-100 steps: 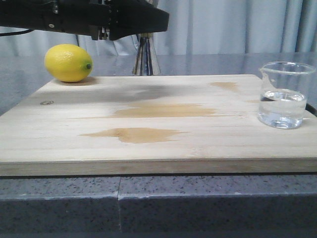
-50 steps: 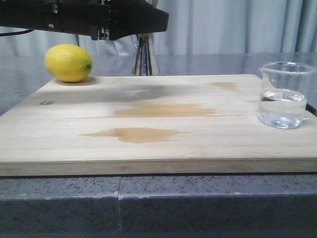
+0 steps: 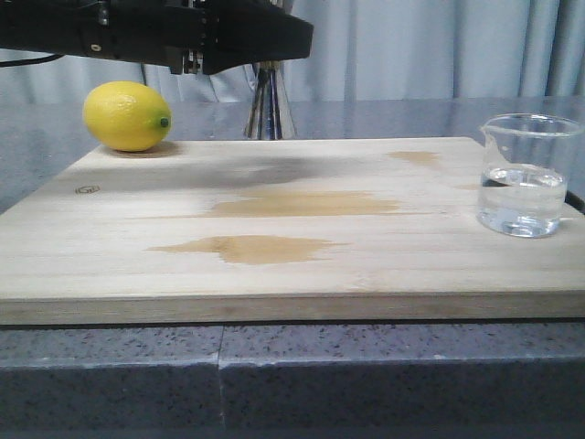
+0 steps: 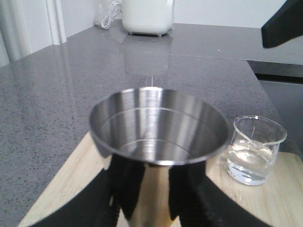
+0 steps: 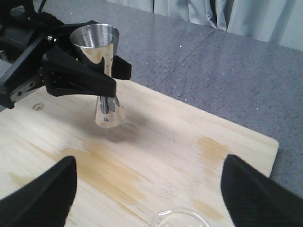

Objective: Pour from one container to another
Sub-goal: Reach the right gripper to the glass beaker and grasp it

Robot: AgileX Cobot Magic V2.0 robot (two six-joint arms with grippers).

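Up at the far side of the pale wooden cutting board (image 3: 292, 229), the left gripper (image 5: 102, 78) is clamped around the narrow waist of the tall shiny steel hourglass-shaped jigger (image 5: 100, 61), holding it upright. The right wrist view shows its base lifted just above the board, with a soft shadow under it; the front view shows only the flared lower cone (image 3: 268, 108) under the black arm, so the lift is hard to judge there. From the left wrist camera the jigger's open upper cup (image 4: 158, 125) fills the middle, its inside looking dry, with black fingers (image 4: 128, 187) pressed on the stem below.

Well apart from the jigger, at the board's right edge, stands the small clear glass beaker (image 3: 526, 174), upright and roughly half full of clear liquid; the left wrist view shows its pour lip (image 4: 258, 149).

A yellow lemon (image 3: 126, 115) lies near the jigger at the board's far left corner.

Over the beaker's side of the board hangs the right gripper (image 5: 149, 189), jaws spread wide, holding nothing.
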